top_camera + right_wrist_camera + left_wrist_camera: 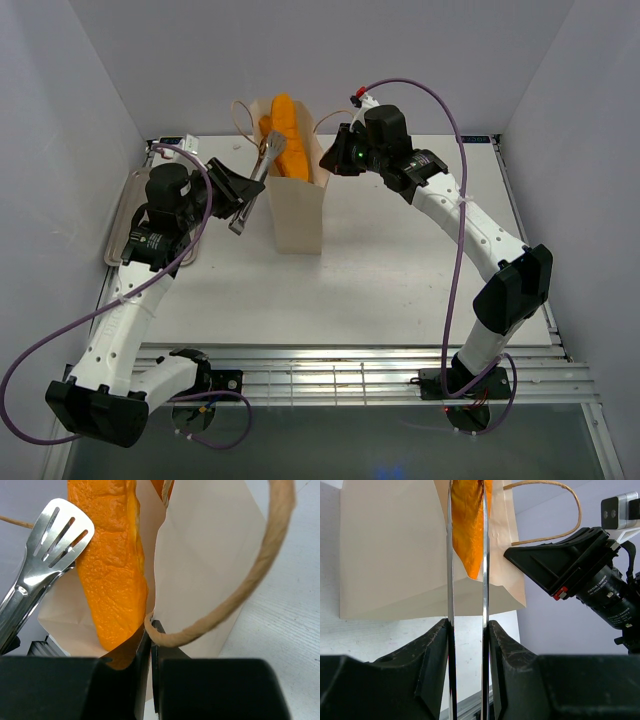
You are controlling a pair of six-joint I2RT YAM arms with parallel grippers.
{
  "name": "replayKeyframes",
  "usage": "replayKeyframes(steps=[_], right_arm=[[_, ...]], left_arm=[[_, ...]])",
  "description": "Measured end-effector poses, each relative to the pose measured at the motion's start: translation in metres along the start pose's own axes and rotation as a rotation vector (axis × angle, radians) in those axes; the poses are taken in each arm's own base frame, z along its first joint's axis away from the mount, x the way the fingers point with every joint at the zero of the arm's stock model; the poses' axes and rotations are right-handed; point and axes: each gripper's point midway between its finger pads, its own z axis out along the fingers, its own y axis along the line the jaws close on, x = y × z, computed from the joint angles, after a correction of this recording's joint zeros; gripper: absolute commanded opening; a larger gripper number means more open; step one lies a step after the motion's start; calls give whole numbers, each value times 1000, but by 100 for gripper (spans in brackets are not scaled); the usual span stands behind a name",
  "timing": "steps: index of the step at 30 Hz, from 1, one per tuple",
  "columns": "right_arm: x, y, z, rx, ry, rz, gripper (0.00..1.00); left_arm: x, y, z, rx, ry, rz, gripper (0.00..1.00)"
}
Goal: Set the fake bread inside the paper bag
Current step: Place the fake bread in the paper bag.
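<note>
The paper bag (pixel 298 215) stood upright at the far middle of the bench (pixel 400 290), mouth upward. One long fake bread loaf (pixel 287 135) stood in that mouth, its long axis near vertical, the lower end inside the bag and the upper part projecting above the rim. The left pincer (pixel 468 630) was part closed on the two arms of the metal tongs (pixel 256 180), one finger pressed against each arm. The loaf lay straight ahead of it, up along the tongs, with the slotted tong head resting against the loaf's side. Whether the tongs actually clamped the loaf could not be told. The right pincer (pixel 151 647) was fully closed on the bag's rim beside the root of a cord handle (pixel 250 595), holding the mouth open, with the loaf just beside it. In my judgement the left arm governed the coming move. The loaf needed to travel down along its own axis, so the tongs would have to let go and lift clear without tipping the bag. The tray (pixel 122 225) lay well apart, at the left.
</note>
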Motion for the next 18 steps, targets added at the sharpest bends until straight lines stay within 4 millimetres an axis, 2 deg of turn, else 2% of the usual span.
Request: replayKeyframes(steps=[8, 18], right_arm=[[0, -1, 0, 6, -3, -3, 8], [-1, -2, 0, 13, -6, -3, 8]], left_arm=[[-1, -4, -6, 6, -5, -10, 46], [-3, -9, -8, 16, -9, -15, 42]])
